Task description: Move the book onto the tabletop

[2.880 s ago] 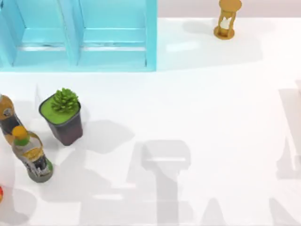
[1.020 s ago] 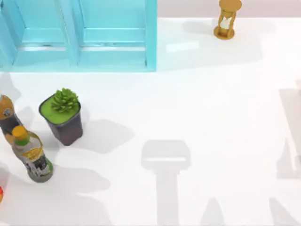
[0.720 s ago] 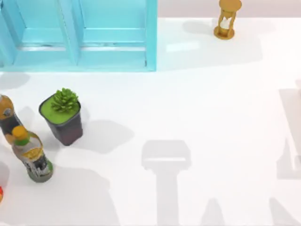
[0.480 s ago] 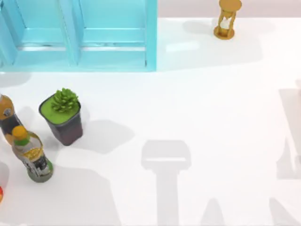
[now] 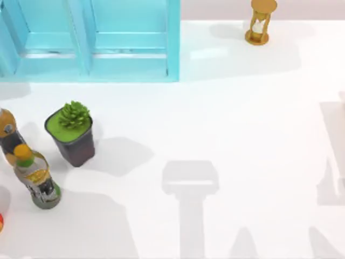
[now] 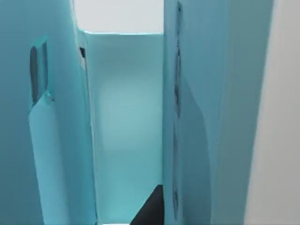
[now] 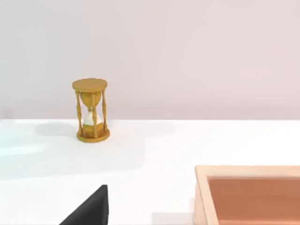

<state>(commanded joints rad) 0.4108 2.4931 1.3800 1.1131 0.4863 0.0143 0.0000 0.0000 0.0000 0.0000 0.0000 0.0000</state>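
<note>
White tabletop (image 5: 242, 118) lies bare beside the light-blue cabinet (image 5: 129, 48); either pincer's state I cannot tell.

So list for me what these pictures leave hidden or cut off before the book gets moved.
- Teal-blue hardcover book: I cannot find it. The left wrist view looks into the light-blue cabinet, whose upright panels block the compartments beside it.
- Dark gripper tip in that view: cut by the edge, so open or shut is unclear.
- Dark tip in the right wrist view: likewise cut.
- Tan open box: cut by the edge.
- Red object: cut by the top view's left edge.
</note>
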